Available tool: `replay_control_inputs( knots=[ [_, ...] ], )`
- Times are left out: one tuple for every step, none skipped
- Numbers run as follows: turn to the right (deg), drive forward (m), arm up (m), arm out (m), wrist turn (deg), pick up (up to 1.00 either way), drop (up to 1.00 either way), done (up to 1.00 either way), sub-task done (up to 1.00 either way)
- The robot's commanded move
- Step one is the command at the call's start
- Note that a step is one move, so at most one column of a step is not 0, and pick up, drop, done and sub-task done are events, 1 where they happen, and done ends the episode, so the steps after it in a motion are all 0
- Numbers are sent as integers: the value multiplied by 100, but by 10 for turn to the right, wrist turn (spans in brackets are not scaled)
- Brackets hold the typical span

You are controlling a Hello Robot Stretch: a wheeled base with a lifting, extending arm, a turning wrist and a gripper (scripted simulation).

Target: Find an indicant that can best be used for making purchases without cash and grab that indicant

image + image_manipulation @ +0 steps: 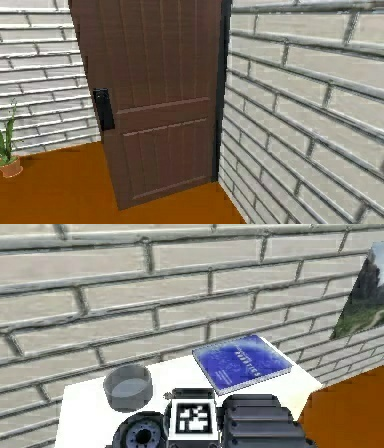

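In the arm side view a white table [90, 404] stands against a pale brick wall. On it lie a blue book [243, 362] and a low grey round bowl [130, 386]. At the bottom edge the arm's dark ribbed bar [255, 419] rises over the table, with a white square bearing black marks [192, 417] at its end. Left of that sits a dark round body that I take for the gripper [140, 432]. Its far end is hard to make out against the tabletop, so I cannot tell whether it holds anything.
A dark brown door [160, 90] with a black handle [103, 108] stands ahead between pale brick walls; the wall [310, 120] on the forward view's right is close. A potted plant [8, 150] stands at the left. A picture [362, 294] hangs right of the table, above orange-brown floor [350, 414].
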Motion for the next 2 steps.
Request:
replay_control_inputs(
  knots=[
    [0,0,0,18,0,0,0,0,0],
    [0,0,0,0,450,0,0,0,0]
  ],
)
